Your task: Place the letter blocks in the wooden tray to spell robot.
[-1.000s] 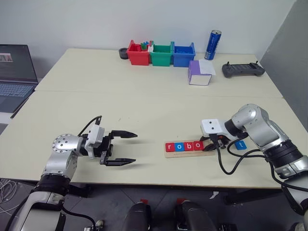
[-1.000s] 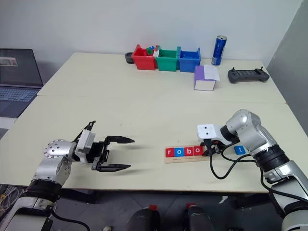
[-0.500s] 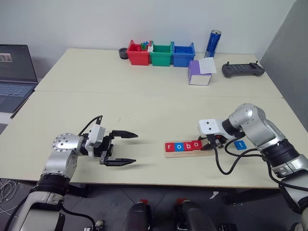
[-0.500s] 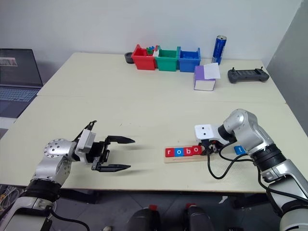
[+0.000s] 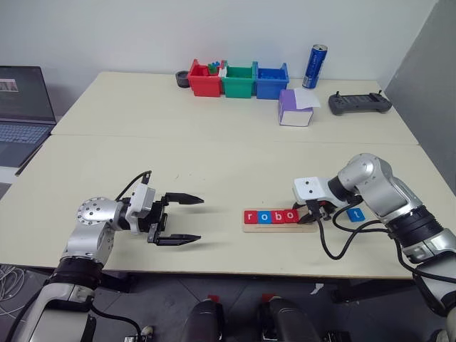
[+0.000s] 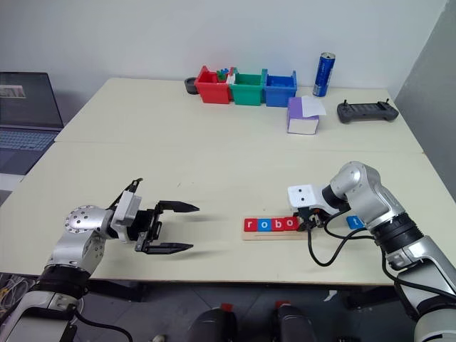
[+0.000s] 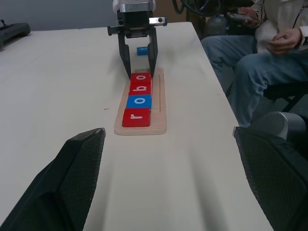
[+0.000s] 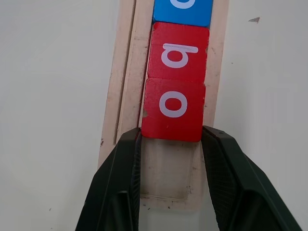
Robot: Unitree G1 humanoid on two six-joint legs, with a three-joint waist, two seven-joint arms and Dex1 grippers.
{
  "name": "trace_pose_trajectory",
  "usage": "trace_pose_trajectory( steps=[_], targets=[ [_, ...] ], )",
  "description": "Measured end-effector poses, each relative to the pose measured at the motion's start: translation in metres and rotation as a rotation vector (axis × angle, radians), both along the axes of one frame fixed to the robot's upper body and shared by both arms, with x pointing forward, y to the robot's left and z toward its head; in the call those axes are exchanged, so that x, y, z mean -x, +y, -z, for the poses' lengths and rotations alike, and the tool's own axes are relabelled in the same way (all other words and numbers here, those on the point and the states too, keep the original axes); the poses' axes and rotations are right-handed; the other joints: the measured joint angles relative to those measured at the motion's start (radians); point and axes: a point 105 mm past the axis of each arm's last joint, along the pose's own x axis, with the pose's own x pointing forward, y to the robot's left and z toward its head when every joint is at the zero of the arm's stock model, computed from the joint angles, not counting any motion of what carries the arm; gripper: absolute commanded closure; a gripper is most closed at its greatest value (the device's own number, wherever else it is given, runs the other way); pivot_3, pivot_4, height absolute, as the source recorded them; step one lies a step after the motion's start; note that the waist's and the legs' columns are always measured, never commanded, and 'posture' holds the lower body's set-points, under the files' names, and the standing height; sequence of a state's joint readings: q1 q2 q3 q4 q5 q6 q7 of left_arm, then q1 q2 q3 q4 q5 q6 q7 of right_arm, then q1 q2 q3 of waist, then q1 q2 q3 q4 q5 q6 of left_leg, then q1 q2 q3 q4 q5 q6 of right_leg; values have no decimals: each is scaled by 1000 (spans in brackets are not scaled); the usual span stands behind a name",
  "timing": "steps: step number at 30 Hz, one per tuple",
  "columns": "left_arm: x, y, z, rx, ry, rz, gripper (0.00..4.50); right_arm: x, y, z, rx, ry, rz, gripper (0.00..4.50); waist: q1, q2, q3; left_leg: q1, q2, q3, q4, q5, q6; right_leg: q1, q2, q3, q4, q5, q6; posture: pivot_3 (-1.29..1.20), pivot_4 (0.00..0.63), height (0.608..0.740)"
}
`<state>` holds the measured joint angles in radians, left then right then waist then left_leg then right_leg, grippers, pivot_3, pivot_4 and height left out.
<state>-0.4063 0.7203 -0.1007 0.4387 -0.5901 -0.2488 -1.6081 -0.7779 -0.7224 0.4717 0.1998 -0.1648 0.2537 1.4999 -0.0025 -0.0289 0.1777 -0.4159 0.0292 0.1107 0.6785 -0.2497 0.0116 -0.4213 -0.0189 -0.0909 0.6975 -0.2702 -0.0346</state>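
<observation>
a: why does my right tool [image 6: 311,222] sit at the end of the wooden tray [image 5: 278,226]?

b: four letter blocks [image 5: 271,216] lie in the groove reading r, o, b, o. my right tool's fingers [image 8: 120,187] stand narrow at the corners of the second red o [image 8: 174,108], gripping it by its near end. i judge they are there to press the row snug so the last slot stays free.

a: and the fifth block?

b: the blue t [image 5: 357,214] lies flat on the surface [image 5: 214,164], just beyond the tray's right end, beside my right arm.

a: what room is there?

b: the empty slot is at the tray's right end. the tray lies near the surface's front edge, with bare surface all round. my left tool [image 5: 187,219] hangs wide open and empty, well apart to the left.
</observation>
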Motion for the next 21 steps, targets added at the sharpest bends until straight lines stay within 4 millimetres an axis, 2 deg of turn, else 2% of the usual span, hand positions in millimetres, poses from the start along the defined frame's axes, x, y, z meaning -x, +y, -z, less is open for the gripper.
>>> trace_pose_trajectory(
  steps=[11, 12, 17, 21],
  targets=[
    [0, 0, 0, 0, 0, -1, 0, 1, 0, -1, -15, 22, 10, 3041, 0, 0, 0, 0, 0, 0, 0, 0, 0, 0, 0, 0, 0, 0, 0, 0, 150, 740],
    [0, 0, 1, 1, 1, -2, 0, 1, 0, -1, -15, 22, 11, 2299, 0, 0, 0, 0, 0, 0, 0, 0, 0, 0, 0, 0, 0, 0, 0, 0, 150, 740],
    [-1, 2, 2, 1, 6, -9, 0, 1, 0, -1, -15, 22, 14, 633, 0, 0, 0, 0, 0, 0, 0, -1, 1, 0, 0, 0, 0, 0, 0, 0, 150, 740],
    [-1, 3, 3, 0, 2, -12, 0, -1, 1, -7, -19, 10, 16, 633, 0, 0, 0, 0, 0, 0, 0, -1, 1, 0, 0, 0, 0, 0, 0, 0, 150, 740]
  ],
)
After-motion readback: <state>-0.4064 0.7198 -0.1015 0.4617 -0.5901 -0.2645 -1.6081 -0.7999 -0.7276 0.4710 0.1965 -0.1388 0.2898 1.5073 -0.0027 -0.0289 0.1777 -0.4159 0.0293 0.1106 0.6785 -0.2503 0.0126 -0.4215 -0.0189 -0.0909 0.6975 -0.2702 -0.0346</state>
